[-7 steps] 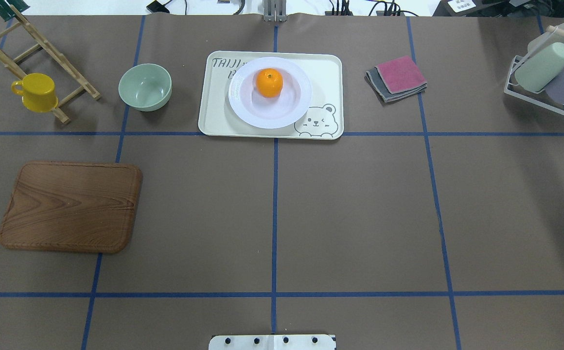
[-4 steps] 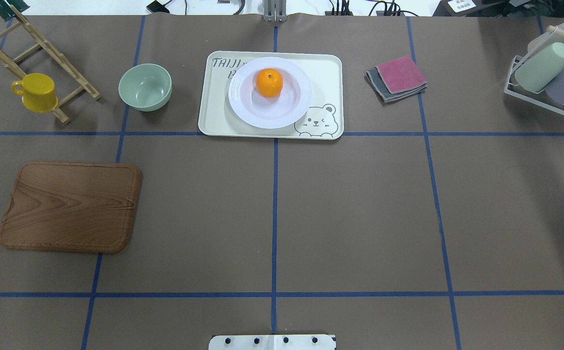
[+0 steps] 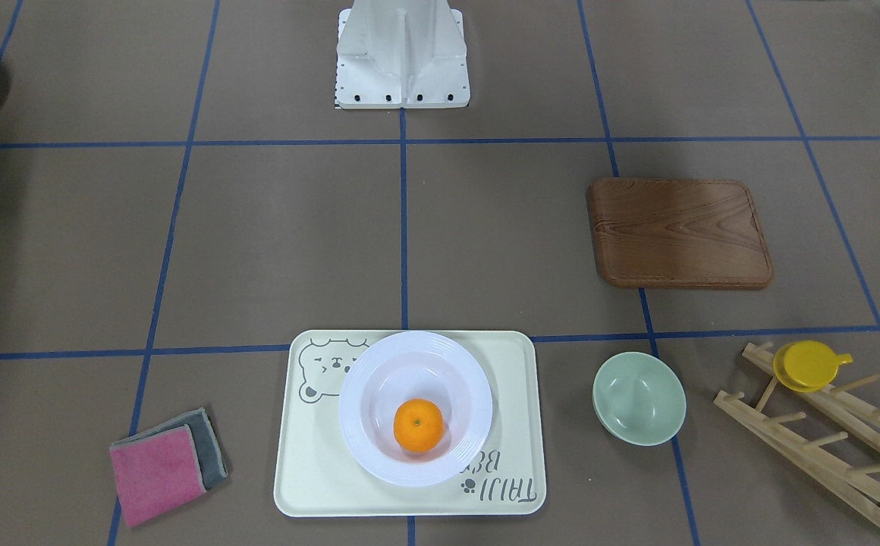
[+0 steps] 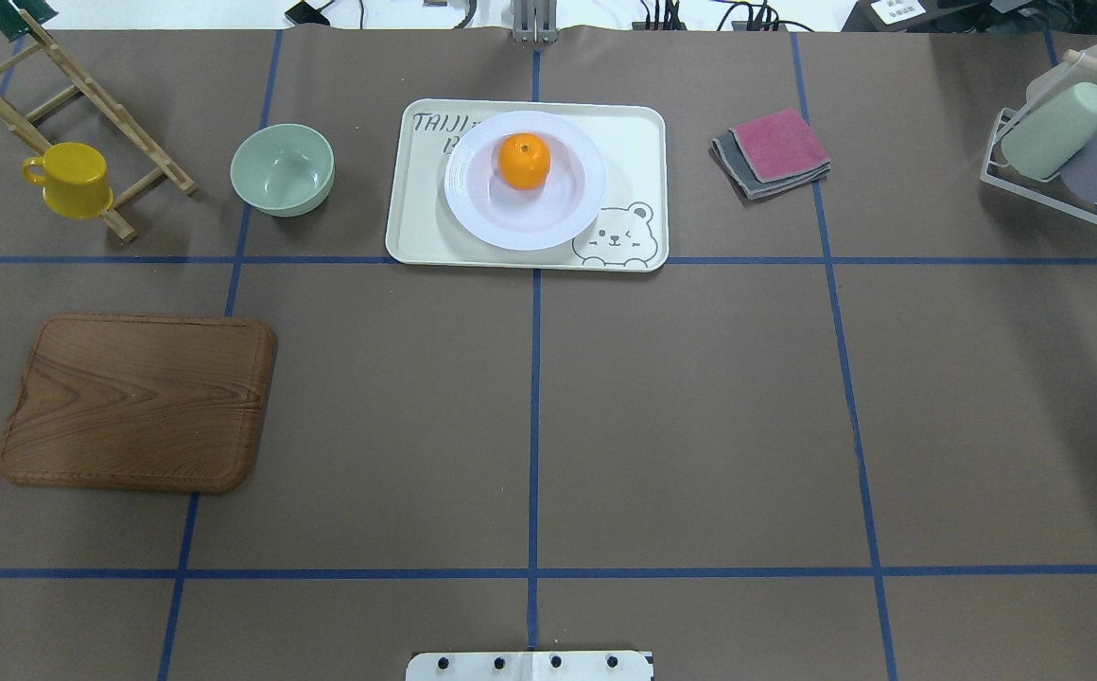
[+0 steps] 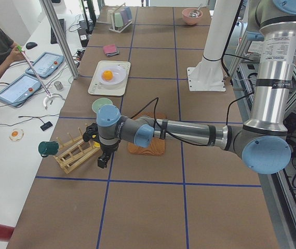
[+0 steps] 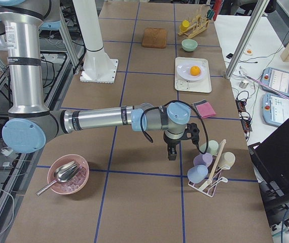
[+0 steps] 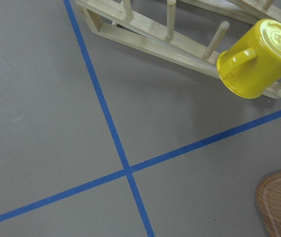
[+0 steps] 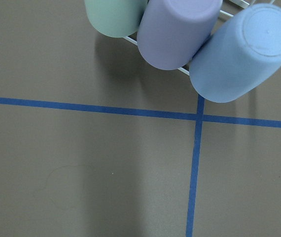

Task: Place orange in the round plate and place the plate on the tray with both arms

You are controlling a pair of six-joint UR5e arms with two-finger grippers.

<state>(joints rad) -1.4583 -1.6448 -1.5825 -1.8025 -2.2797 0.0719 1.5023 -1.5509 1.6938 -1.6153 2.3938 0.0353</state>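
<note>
Judging by how things lie, the job looks finished. The orange [image 4: 523, 161] sits in the white plate [image 4: 548, 232], a little off centre toward the side away from the robot. The plate rests flat on the tray [image 4: 416, 218], inside its rim and covering part of the lettering.

Neither arm is near it. The left gripper [image 5: 103, 162] hangs well above the table beside the wooden rack [image 7: 145, 24] that carries a yellow mug [image 7: 256, 61]. The right gripper [image 6: 171, 154] hangs beside the wire rack of cups [image 8: 180, 29]. Both show only in the side views, and their jaws are wide open.

What is left, as I read it, is only a clean finish. Any further arm motion should first rise straight up, because each gripper is close to a rack that a sideways sweep could clip. The tray is best left alone: the plate is glossy and the orange is round, so a bump would likely set it rolling.
</note>
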